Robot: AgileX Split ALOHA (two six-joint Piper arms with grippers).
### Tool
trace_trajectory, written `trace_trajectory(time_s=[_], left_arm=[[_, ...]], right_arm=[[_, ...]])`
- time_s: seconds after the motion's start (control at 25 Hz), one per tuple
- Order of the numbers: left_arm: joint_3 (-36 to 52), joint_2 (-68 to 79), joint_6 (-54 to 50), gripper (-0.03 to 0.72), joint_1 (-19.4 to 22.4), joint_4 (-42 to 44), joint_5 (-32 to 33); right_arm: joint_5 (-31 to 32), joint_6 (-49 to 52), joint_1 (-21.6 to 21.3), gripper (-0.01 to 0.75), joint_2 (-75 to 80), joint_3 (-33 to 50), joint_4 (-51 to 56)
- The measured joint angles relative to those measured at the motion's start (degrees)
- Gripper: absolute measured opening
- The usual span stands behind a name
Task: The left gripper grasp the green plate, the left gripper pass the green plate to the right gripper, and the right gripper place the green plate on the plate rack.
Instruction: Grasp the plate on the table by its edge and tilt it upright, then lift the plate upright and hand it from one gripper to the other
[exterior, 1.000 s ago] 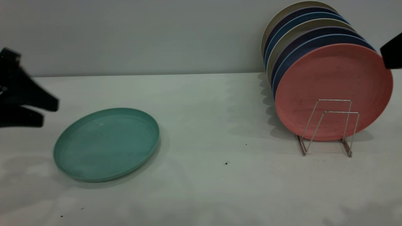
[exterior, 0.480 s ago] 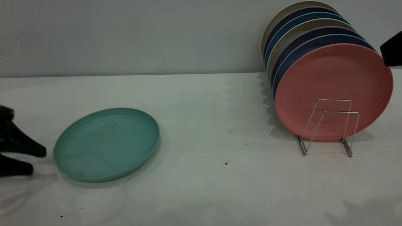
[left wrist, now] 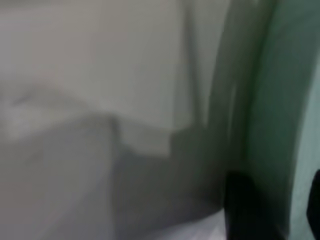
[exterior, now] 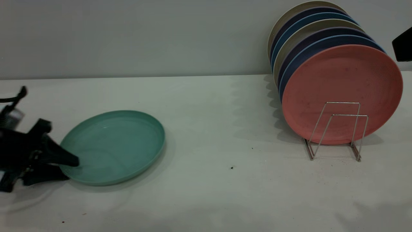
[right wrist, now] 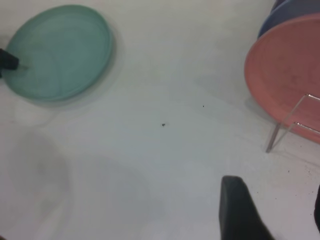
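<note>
At the moment of inspection the left gripper (exterior: pixel 64 167) had come in low from the table's left edge and reached the near-left rim of the green plate (exterior: pixel 116 146). 0.5 s before, it stood just short of that rim with a gap of bare table between; 1.0 s before, it was higher and further back. The upper finger now lay over the rim and onto the plate's inner surface, while the lower finger sat at table level under or against the edge. The jaws were parted around the rim and not visibly closed on it; whether the pads had yet made firm contact could not be told. The left wrist view showed only the plate's edge (left wrist: pixel 280 100) close up and gave no firmer evidence.

The green plate lay flat on the table (exterior: pixel 225 199), at the left. It appeared to have been nudged slightly rightward against its position 0.5 s before, consistent with the finger pushing in.

The right gripper (exterior: pixel 404 45) hung at the upper right edge, above and beside the salmon-pink plate (exterior: pixel 341 87) at the front of the plate rack (exterior: pixel 338 129). Its fingers (right wrist: pixel 242 210) stood apart and held nothing.

In judgement, step 1, the grasp, was on the point of closure; hand-over and racking remained. 2 front wire loops of the rack stood free.
</note>
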Motion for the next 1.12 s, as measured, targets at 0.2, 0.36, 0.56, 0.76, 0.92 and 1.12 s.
trace_trajectory(time_s=[0.2, 0.36, 0.56, 0.76, 0.92, 1.12], left_arm=[[-1.5, 0.2, -3.3, 0.087, -1.8, -0.1, -0.8], [-2.4, 0.1, -3.7, 0.018, -1.8, 2.8, -1.0], [-3.9, -4.2, -3.8, 0.016, -2.1, 8.7, -3.8], [-4.9, -11.0, -3.8, 0.016, -5.9, 13.3, -5.6], [-5.0, -14.7, -4.8, 0.015, -12.1, 14.0, -6.1], [-5.0, -15.5, -8.0, 0.015, -19.8, 14.1, -6.1]], right_arm=[[0.0, 0.0, 0.0, 0.386, 0.0, 0.0, 0.1], [0.2, 0.0, 0.0, 0.386, 0.0, 0.0, 0.3], [2.6, -0.8, 0.0, 0.386, 3.2, -0.1, 3.9], [2.5, -9.2, 0.0, 0.386, 12.3, -0.1, 13.1], [4.5, -20.9, 0.0, 0.386, 20.9, -0.5, 25.3], [7.1, -36.6, 0.0, 0.386, 30.0, -0.6, 40.8]])
